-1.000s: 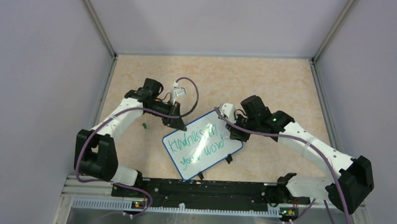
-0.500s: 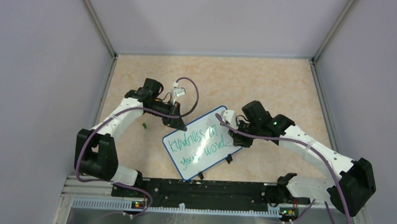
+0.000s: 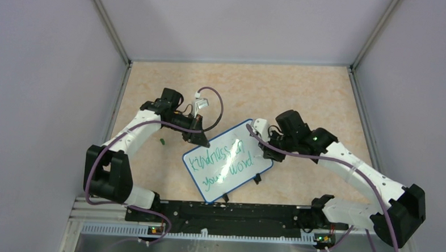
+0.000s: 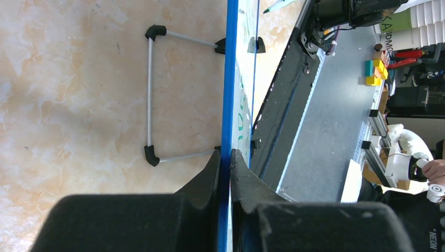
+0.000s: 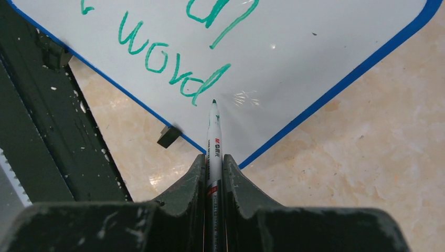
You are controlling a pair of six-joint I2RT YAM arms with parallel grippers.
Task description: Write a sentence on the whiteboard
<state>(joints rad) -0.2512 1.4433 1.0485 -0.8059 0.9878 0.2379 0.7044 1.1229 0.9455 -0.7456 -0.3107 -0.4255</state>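
Note:
The whiteboard (image 3: 227, 170) stands tilted on the table, blue-rimmed, its face toward the arms' bases. The sentence (image 3: 222, 163) runs across it in two lines of green script, and "word" (image 5: 162, 60) ends the lower one. My left gripper (image 3: 202, 141) is shut on the board's upper-left rim. In the left wrist view its jaws (image 4: 225, 153) pinch the blue edge (image 4: 229, 79). My right gripper (image 3: 263, 151) is shut on a white marker (image 5: 213, 136). The marker's green tip (image 5: 213, 101) sits just right of the "d"; I cannot tell whether it touches the board.
A small green cap (image 3: 162, 140) lies on the table left of the board. A wire stand (image 4: 150, 94) props the board's back, and a black clip foot (image 5: 169, 135) sits on its lower edge. A black rail (image 3: 228, 212) runs along the near edge, and grey walls close in three sides.
The right arm shifted slightly at the end of the lower line with the marker, its elbow swinging out to the right. The left gripper and the board stayed still.

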